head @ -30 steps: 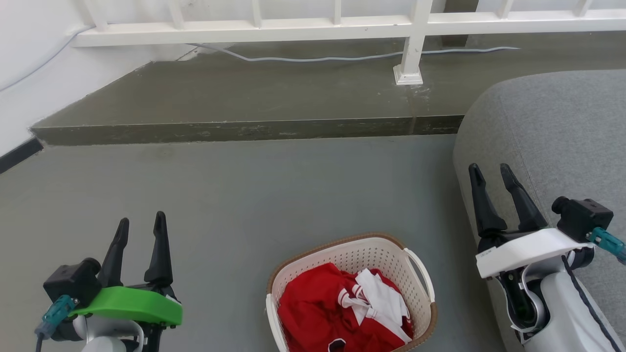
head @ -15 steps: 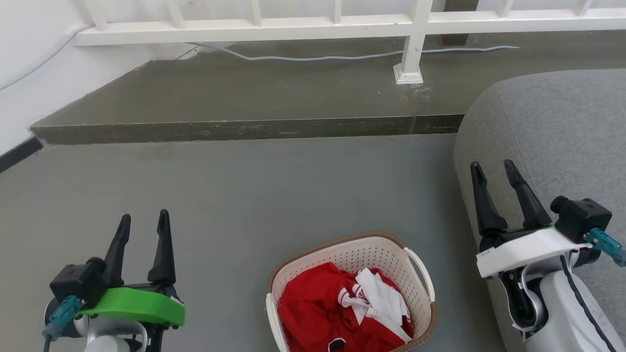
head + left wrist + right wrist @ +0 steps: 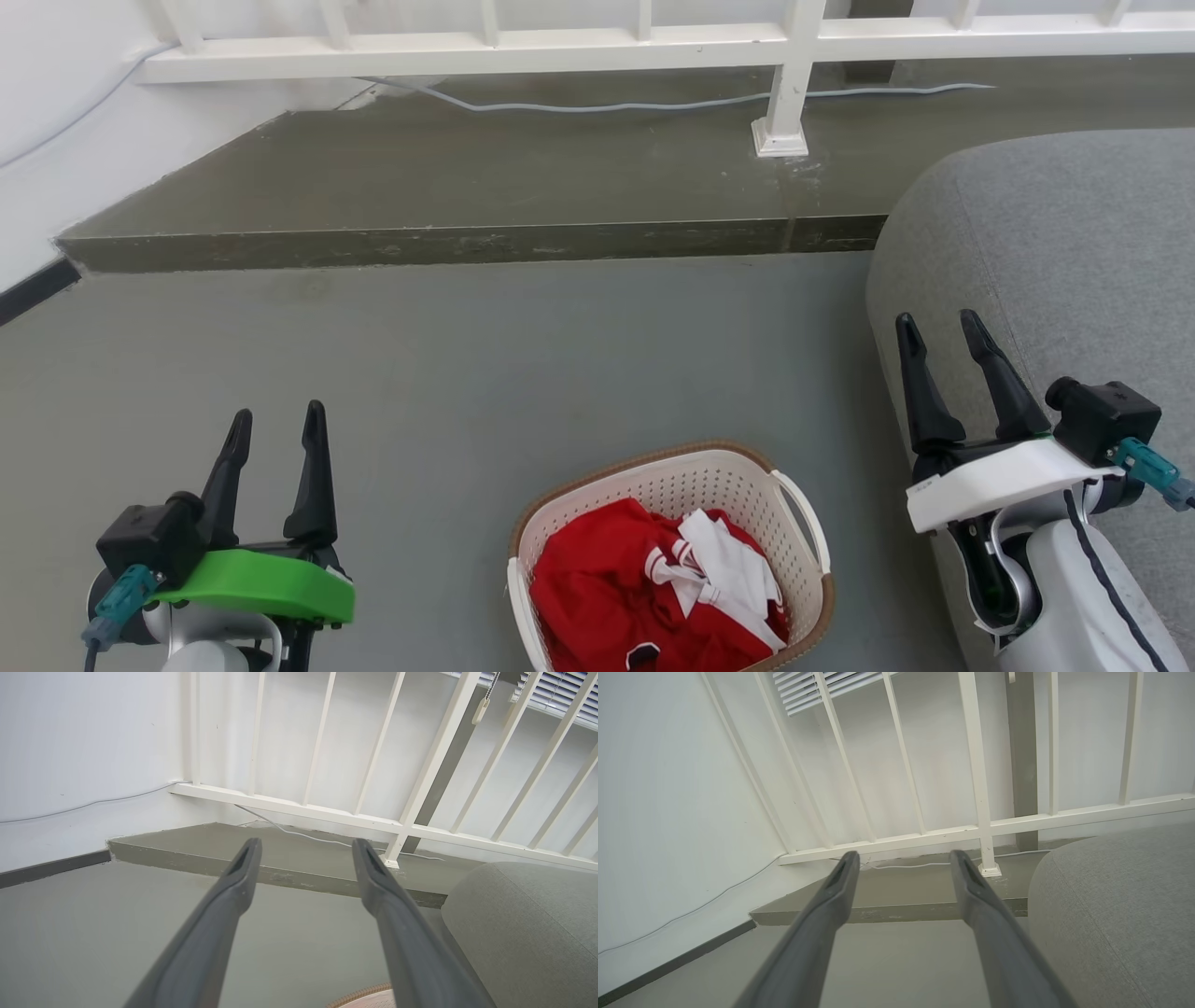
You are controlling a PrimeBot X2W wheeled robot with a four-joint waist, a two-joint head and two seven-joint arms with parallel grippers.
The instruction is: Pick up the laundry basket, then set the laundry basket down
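**Clerk:** Item one, the laundry basket. Where is it sitting?

**Checker:** It is standing upright on the grey floor, low in the middle of the head view, between the two arms and apart from both. It has cream perforated walls and a brown woven-look rim. A white loop handle is showing on its right side. A sliver of the rim is peeking in at the bottom of the left wrist view.

**Clerk:** Contents?

**Checker:** A red garment is filling most of it. A white garment is lying over the red one towards the right.

**Clerk:** Item two, the left pincer?

**Checker:** Green-collared, it is hovering above the floor to the left of the basket, with its fingers pointing away from the robot. They are standing apart and gripping nothing. The left wrist view is showing bare floor through the gap.

**Clerk:** Item three, the right pincer?

**Checker:** White-collared, it is hanging to the right of the basket, by the rounded edge of a grey sofa. Its fingers are spread and holding nothing, and are touching neither the basket wall nor the handle.

**Clerk:** Surroundings?

**Checker:** A raised step is running across behind the floor. A white railing is standing on it, and a pale cable is trailing along its foot.
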